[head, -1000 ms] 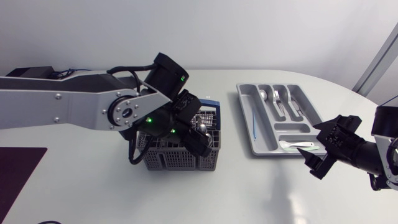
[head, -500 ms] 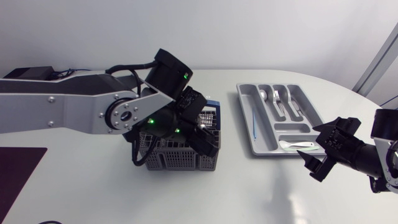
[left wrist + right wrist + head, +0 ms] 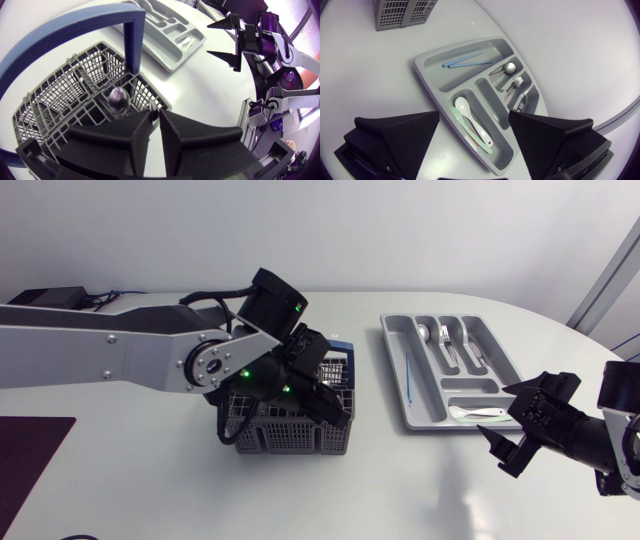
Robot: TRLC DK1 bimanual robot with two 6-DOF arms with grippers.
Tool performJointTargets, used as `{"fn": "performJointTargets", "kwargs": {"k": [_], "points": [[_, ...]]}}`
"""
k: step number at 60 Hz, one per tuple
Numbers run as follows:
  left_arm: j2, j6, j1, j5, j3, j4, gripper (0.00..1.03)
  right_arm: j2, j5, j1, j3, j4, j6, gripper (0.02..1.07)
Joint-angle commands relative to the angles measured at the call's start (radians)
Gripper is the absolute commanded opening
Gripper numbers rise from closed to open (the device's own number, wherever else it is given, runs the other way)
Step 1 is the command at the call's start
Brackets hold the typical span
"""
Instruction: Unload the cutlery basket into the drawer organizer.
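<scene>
The grey mesh cutlery basket (image 3: 290, 430) with a blue handle (image 3: 132, 40) stands mid-table. My left gripper (image 3: 318, 395) reaches down into it from above. In the left wrist view its fingers (image 3: 154, 117) stand almost together, pinching the tip of a slim metal utensil (image 3: 152, 106). A metal spoon bowl (image 3: 119, 97) stands just beside them in the basket. The grey drawer organizer (image 3: 395, 350) lies to the right. My right gripper (image 3: 510, 440) hovers open and holds nothing, just off the organizer's near corner (image 3: 430, 75).
The organizer holds blue sticks (image 3: 465, 61), a white spoon (image 3: 470, 117) on a pale green one, and metal spoons and forks (image 3: 512, 75). A dark mat (image 3: 25, 455) lies at the table's left edge. Bare table separates basket and organizer.
My left gripper's fingers have drawn together inside the basket, and the arm has shifted slightly. My right gripper has drifted a little toward the near right.
</scene>
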Motion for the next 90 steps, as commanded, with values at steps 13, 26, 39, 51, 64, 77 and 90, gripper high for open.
{"fn": "performJointTargets", "kwargs": {"k": [13, 26, 39, 51, 64, 77, 90], "points": [[-0.046, -0.019, 0.01, 0.028, -0.047, 0.012, 0.03, -0.026, -0.002, 0.01, -0.028, -0.007, -0.022, 1.02], [-0.116, -0.024, 0.052, 0.101, -0.074, 0.042, 0.03, -0.026, -0.004, 0.016, -0.036, -0.007, -0.026, 1.02], [-0.175, -0.041, 0.105, 0.203, -0.094, 0.069, 0.03, -0.033, -0.007, 0.016, -0.039, -0.007, -0.029, 1.02], [-0.223, -0.071, 0.18, 0.376, -0.133, 0.131, 0.03, -0.052, -0.013, 0.016, -0.036, -0.007, -0.031, 1.02], [-0.336, -0.082, 0.202, 0.473, -0.166, 0.181, 0.03, -0.107, -0.051, 0.022, 0.002, -0.062, 0.001, 1.02], [-0.361, -0.001, 0.176, 0.578, -0.116, 0.181, 0.03, -0.147, -0.171, 0.017, 0.102, -0.226, 0.043, 1.02], [-0.264, 0.228, 0.167, 0.706, -0.034, 0.134, 0.03, -0.119, -0.385, -0.012, 0.24, -0.47, 0.027, 1.02]]}}
